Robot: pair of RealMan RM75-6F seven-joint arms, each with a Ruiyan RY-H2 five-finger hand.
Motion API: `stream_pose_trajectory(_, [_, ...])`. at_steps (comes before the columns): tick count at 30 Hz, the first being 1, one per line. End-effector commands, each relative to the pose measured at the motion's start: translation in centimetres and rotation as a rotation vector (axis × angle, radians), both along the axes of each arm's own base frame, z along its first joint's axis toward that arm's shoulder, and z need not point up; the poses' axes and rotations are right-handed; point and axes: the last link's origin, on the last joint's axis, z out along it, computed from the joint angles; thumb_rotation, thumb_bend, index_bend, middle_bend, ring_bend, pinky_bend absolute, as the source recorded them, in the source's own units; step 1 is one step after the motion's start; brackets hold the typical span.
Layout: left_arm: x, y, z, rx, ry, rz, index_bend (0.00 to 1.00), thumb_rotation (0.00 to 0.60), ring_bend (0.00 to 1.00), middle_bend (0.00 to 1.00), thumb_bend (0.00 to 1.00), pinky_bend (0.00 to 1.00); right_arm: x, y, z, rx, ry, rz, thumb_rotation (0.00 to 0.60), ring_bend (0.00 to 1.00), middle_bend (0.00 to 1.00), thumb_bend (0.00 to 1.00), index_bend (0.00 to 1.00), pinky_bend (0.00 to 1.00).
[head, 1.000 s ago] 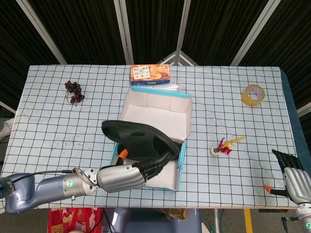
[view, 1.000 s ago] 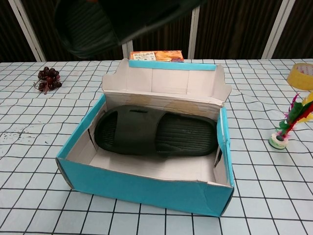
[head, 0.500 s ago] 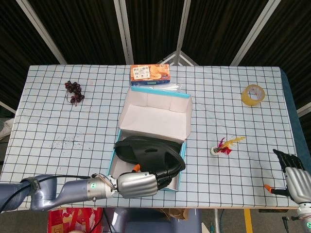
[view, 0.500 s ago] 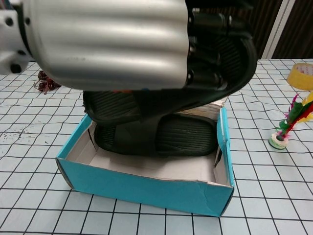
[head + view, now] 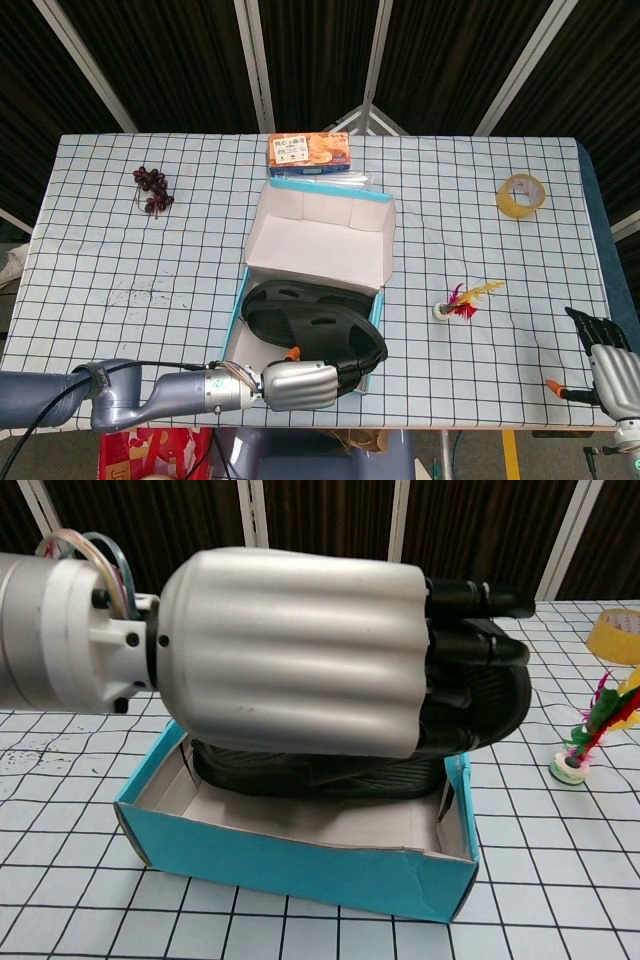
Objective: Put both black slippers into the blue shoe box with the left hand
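The blue shoe box stands open at the table's middle, its lid folded back. My left hand is at the box's near edge and grips a black slipper low over the box. In the chest view the left hand fills the frame, its dark fingers wrapped around that slipper. The other black slipper lies flat inside the box, mostly hidden beneath. My right hand rests at the table's near right corner, holding nothing.
A bunch of grapes lies far left. A snack carton sits behind the box lid. A yellow tape roll is at the far right, and a feathered shuttlecock stands right of the box.
My left hand has brought the gripped slipper down from high above the box to just over the slipper lying inside. The right hand has stayed put.
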Motion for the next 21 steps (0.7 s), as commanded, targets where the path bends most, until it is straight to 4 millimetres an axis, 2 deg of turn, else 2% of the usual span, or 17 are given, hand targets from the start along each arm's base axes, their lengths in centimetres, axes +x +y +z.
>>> stream_pose_trajectory(1, [-0.1, -0.1, -0.6, -0.018, 0.006, 0.005, 0.46, 0.600, 0.08, 0.56, 0.48, 0.05, 0.0, 0.0, 0.0, 0.000, -0.001, 0.000, 0.600, 0.10, 0.11, 0.16, 0.06, 0.04])
stream_pose_trajectory(21, [-1.3, 0.3, -1.8, -0.047, 0.061, 0.036, 0.46, 0.600, 0.08, 0.55, 0.48, 0.05, -0.1, 0.0, 0.0, 0.003, 0.001, -0.001, 0.600, 0.10, 0.11, 0.16, 0.06, 0.04])
